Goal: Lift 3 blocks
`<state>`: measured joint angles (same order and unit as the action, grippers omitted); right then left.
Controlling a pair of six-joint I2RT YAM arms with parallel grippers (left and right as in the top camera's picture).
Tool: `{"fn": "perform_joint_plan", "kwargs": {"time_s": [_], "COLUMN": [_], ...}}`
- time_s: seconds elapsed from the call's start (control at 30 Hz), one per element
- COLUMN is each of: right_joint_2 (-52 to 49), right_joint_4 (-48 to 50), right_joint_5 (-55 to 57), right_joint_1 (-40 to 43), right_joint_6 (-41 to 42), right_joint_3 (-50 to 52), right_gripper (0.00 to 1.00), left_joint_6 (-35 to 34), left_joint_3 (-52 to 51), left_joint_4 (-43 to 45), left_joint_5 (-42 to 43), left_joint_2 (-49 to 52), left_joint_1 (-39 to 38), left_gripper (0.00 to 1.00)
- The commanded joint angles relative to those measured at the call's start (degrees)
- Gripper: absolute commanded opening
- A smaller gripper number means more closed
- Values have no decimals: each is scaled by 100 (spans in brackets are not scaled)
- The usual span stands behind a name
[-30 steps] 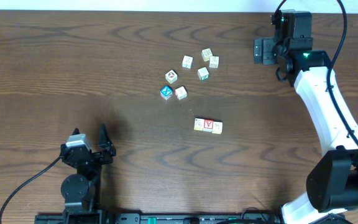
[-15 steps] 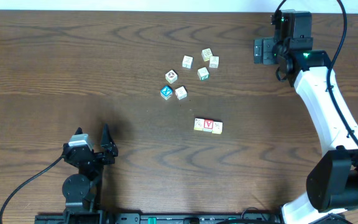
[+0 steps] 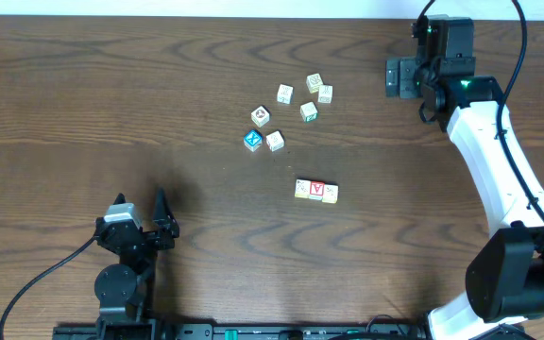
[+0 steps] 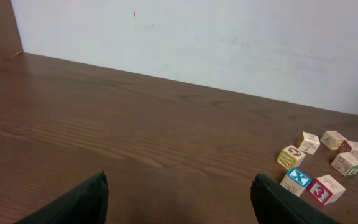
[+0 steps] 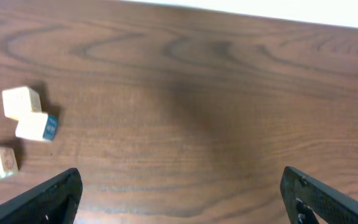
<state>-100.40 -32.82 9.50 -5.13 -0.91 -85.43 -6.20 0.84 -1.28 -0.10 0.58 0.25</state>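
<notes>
A: "Where are the blocks (image 3: pixel 316 191) sitting?"

B: "Touching in a row, well to the right of the left end effector (image 3: pixel 138 206); it and the right end effector (image 3: pixel 395 77) are gaping empty. Light, stiff wood, so I'm favouring pinching the row's ends."

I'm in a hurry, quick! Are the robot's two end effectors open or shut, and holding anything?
Left end effector: open, holding nothing.
Right end effector: open, holding nothing.

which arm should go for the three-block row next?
Right, probably: the right gripper, open, sits nearer the row in overhead, bare table between. The left gripper is open too, but farther.
</notes>
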Motion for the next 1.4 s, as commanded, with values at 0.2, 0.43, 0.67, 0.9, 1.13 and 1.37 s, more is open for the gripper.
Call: {"fn": "perform_joint_plan", "kwargs": {"time_s": [0.2, 0.43, 0.67, 0.9, 1.13, 1.37], "right_joint_2": [2114, 4238, 6649, 8456, 9600, 10013], "right_joint_4": [-990, -446, 2116, 3814, 4118, 4131], "right_joint_5": [96, 68, -1751, -1840, -1792, -1790], "right_joint_1": [-769, -901, -101, 369, 632, 678], "right_joint_6": [-81, -343, -334, -63, 175, 282], "right_joint_3": [85, 767, 3718, 6354, 7654, 8170], "right_gripper": [99, 99, 99, 99, 99, 99], "left_joint_6": [-52, -52, -50, -52, -52, -52], "left_joint_3": [-61, -61, -61, -61, -61, -61], "left_joint_4": [-293, -293, -293, -293, -293, -293], "left_joint_5": [-39, -39, -39, -39, -39, -39], "left_joint_2": [-35, -35, -35, -35, -35, -35], "left_joint_1": [-17, -17, -17, -17, -17, -17], "left_gripper": [74, 74, 74, 74, 74, 74]}}
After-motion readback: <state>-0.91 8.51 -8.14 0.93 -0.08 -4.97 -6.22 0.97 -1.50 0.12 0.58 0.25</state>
